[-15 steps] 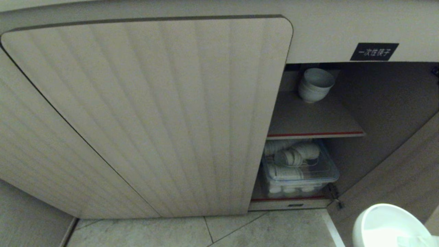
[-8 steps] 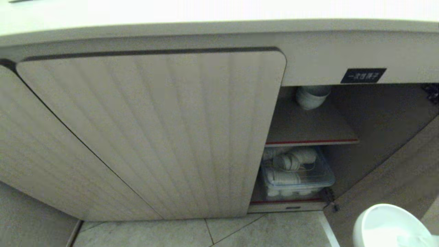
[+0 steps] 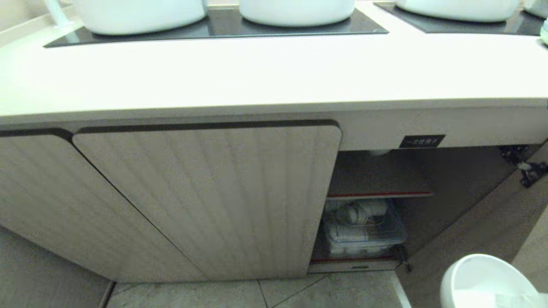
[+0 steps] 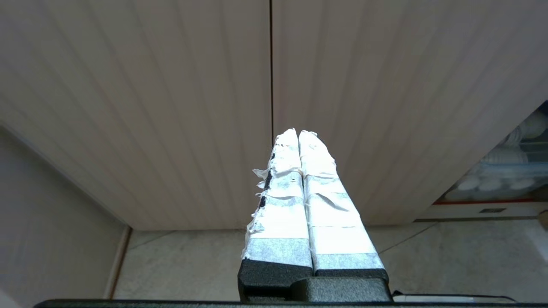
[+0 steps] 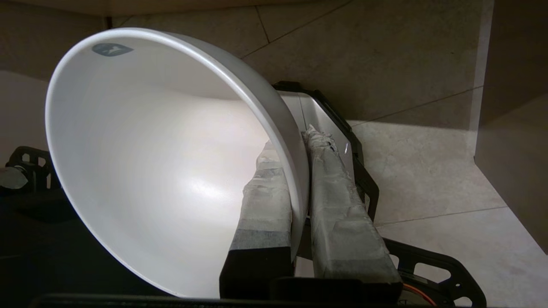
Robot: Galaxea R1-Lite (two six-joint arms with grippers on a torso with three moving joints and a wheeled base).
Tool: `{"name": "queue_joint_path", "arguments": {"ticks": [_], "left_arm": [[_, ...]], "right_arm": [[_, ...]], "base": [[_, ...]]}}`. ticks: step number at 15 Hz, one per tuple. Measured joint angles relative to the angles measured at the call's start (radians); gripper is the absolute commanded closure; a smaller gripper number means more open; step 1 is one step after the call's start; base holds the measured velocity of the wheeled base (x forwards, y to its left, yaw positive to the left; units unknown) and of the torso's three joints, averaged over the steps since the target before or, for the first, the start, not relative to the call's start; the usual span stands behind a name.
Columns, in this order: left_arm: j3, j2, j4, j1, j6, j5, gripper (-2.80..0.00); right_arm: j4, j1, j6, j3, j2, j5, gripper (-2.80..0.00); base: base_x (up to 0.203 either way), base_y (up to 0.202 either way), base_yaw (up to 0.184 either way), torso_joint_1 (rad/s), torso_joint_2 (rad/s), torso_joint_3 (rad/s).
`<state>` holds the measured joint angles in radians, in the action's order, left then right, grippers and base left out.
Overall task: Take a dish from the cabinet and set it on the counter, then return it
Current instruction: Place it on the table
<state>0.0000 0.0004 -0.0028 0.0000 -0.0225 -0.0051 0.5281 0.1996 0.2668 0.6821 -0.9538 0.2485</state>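
Observation:
The dish (image 5: pixel 162 162), a small white bowl, hangs tilted above the floor tiles with my right gripper (image 5: pixel 293 141) shut on its wall, one taped finger inside and one outside. In the head view the dish (image 3: pixel 483 282) shows at the bottom right, in front of the cabinet (image 3: pixel 205 201). The cabinet's right side stands open, with a red-edged shelf (image 3: pixel 379 194) under the black label (image 3: pixel 421 141). Above it runs the cream counter (image 3: pixel 257 72) with a black panel (image 3: pixel 222 28). My left gripper (image 4: pixel 298 132) is shut on nothing, parked low and facing the fluted doors.
Large white pots (image 3: pixel 137 15) stand on the black panel at the back of the counter. A clear bin (image 3: pixel 364 231) of white bowls fills the lower cabinet space. The swung-open door (image 3: pixel 483 214) stands at the right, close to the dish. Grey floor tiles (image 3: pixel 257 295) lie below.
The whole head view has shifted: the camera has risen, bringing the counter top and pots into view and hiding the bowls on the upper shelf. The dish stays held by the right gripper.

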Motion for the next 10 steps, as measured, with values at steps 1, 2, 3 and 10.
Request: {"name": "queue_joint_path", "arguments": {"ticks": [1,2,3,10], "left_arm": [[0.0,0.0,0.0,0.0,0.0,0.001,0.0],[0.0,0.0,0.0,0.0,0.0,0.0,0.0],[0.0,0.0,0.0,0.0,0.0,0.0,0.0],[0.0,0.0,0.0,0.0,0.0,0.001,0.0]], "right_arm": [[-0.001,0.0,0.001,0.0,0.0,0.0,0.0],[0.0,0.0,0.001,0.0,0.0,0.0,0.0],[0.0,-0.001,0.001,0.0,0.0,0.0,0.0],[-0.004,-0.002,0.001,0.001,-0.002,0.0,0.0]], "base": [[0.0,0.0,0.0,0.204,-0.49,-0.281],[0.0,0.0,0.0,0.212,-0.48,-0.286],[0.0,0.0,0.0,0.217,-0.48,-0.272],[0.0,0.0,0.0,0.232,-0.52,-0.283]]}}
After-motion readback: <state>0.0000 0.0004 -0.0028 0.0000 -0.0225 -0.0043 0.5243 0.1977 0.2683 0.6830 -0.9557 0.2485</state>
